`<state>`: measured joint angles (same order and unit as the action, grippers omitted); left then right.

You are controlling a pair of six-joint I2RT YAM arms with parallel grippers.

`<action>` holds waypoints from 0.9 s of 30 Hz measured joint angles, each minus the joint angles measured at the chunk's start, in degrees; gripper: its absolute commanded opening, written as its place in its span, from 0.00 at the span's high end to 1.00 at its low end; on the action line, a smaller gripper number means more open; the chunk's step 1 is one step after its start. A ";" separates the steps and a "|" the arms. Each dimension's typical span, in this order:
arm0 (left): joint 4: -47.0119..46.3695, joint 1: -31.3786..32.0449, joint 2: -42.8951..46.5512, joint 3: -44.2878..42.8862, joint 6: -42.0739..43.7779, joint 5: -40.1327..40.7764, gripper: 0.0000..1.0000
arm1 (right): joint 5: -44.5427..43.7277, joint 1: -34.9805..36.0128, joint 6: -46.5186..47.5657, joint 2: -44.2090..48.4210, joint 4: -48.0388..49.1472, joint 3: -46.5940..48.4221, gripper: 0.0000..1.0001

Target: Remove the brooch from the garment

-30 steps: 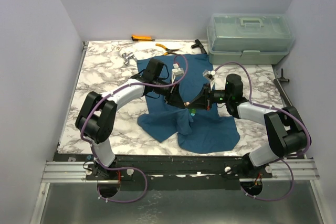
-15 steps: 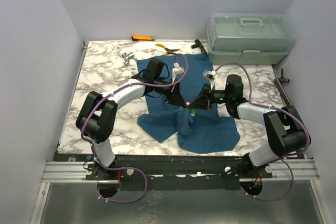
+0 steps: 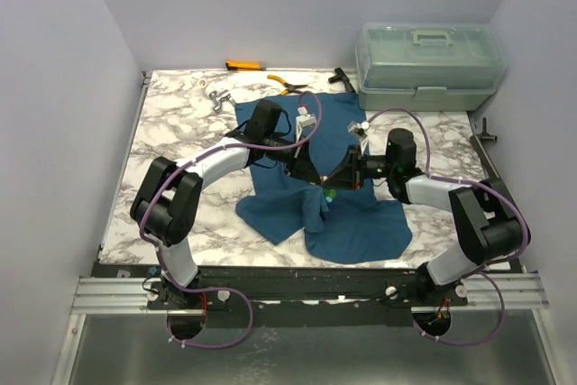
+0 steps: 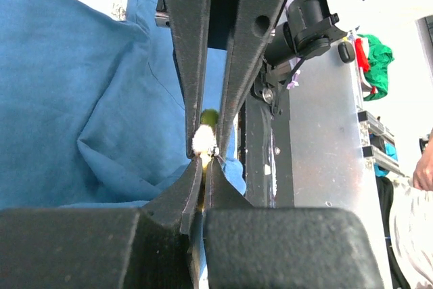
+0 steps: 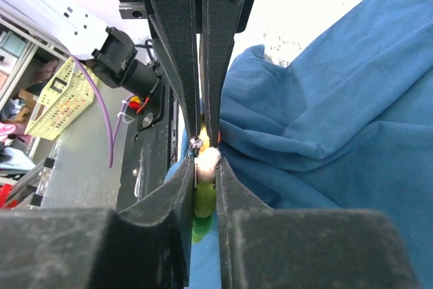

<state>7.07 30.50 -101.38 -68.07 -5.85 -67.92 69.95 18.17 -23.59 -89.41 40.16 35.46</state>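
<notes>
The marble-patterned table (image 3: 180, 132) fills most of the room's floor space, walled in pale on 3 sides. On it lies the garment (image 3: 361, 227), spread from near the back edge of the table to the near edge and rumpled, with a fold bunched up at its centre. At the back right corner stands a clear plastic toolbox (image 3: 428, 65), lid down, just beyond the cloth.

The 2 arms bend in from either side and meet tip to tip over the bunched fold. The left gripper (image 4: 203, 167) is clenched: its fingers (image 4: 169, 214) leave only a hairline between them, and a sliver of yellow from the brooch (image 5: 207, 159) shows in that line, so it is grasping the brooch. The right gripper (image 5: 205, 167) comes at the same spot from the opposite side. Its fingers (image 5: 233, 214) stand a narrow slit apart, and pale and green beads sit in the slit, touching both pads; whether they are pressing on the beads I cannot tell.

The brooch is right at the point where the 4 fingertips meet, against the raised fold of blue cloth, near the middle of the garment.

Along the back edge of the table lie orange-handled pliers (image 3: 290, 87), a yellow-handled tool (image 3: 243, 66), and a small metal piece (image 3: 216, 98), all well apart from the grippers.
</notes>
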 measured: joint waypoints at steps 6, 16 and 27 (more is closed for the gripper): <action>-0.35 -0.02 0.00 0.13 -0.39 0.20 0.61 | 0.24 -0.02 -1.09 -0.70 0.55 0.07 1.00; -2.82 -5.86 2.27 2.54 -3.23 3.19 0.52 | -2.38 0.24 -1.62 -0.26 -3.26 0.52 0.99; -8.35 -2.60 7.32 5.79 -10.10 7.23 0.62 | -3.91 0.26 -1.90 0.83 -6.03 1.01 0.99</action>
<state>-1.28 27.90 -94.06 -62.28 -15.94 -60.69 66.04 18.44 -25.50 -88.58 34.13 36.47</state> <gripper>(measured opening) 0.377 0.026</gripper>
